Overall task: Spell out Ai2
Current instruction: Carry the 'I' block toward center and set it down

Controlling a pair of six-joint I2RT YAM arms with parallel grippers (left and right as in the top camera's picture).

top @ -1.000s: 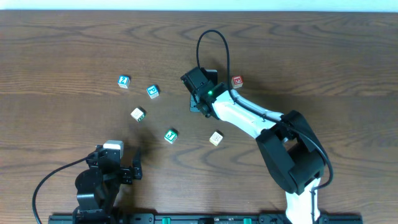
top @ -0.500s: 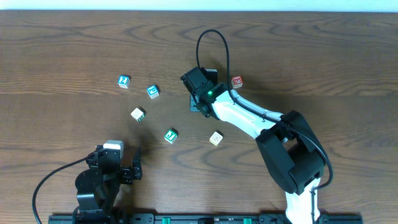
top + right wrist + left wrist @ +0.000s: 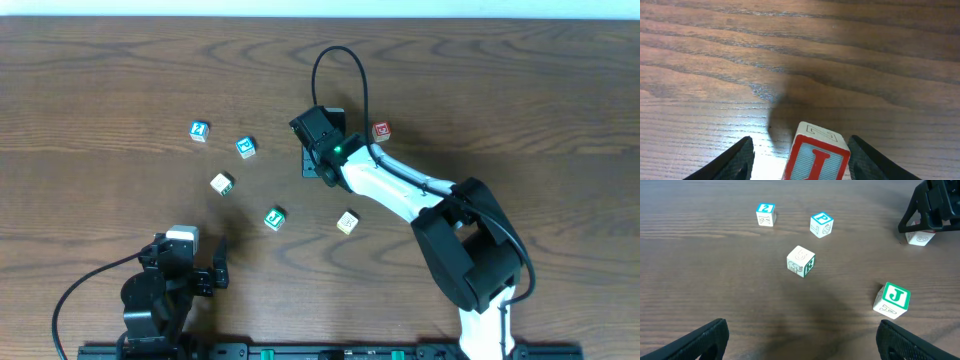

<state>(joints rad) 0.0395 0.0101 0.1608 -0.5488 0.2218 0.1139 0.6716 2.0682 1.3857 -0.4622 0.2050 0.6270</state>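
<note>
The red "I" cube (image 3: 817, 156) stands on the table between the fingers of my right gripper (image 3: 800, 160). The jaws are apart, with a clear gap on the left side. In the overhead view this gripper (image 3: 318, 160) is at mid-table, and the left wrist view shows the cube (image 3: 920, 238) beneath it. The blue "2" cube (image 3: 200, 130) lies far left, also in the left wrist view (image 3: 766, 214). A red-printed cube (image 3: 381, 130) sits right of the right gripper; its mark is unreadable. My left gripper (image 3: 186, 262) is open and empty near the front edge (image 3: 801, 340).
A blue "D" cube (image 3: 246, 147) (image 3: 821, 224), a white cube with a green side (image 3: 222, 184) (image 3: 801, 261), a green "J" cube (image 3: 275, 217) (image 3: 891, 300) and a pale cube (image 3: 347, 222) lie scattered between the arms. The right arm's black cable (image 3: 340, 70) loops over the table.
My right gripper has shifted slightly up and to the left over the red "I" cube. The left arm and the other cubes have not moved.
</note>
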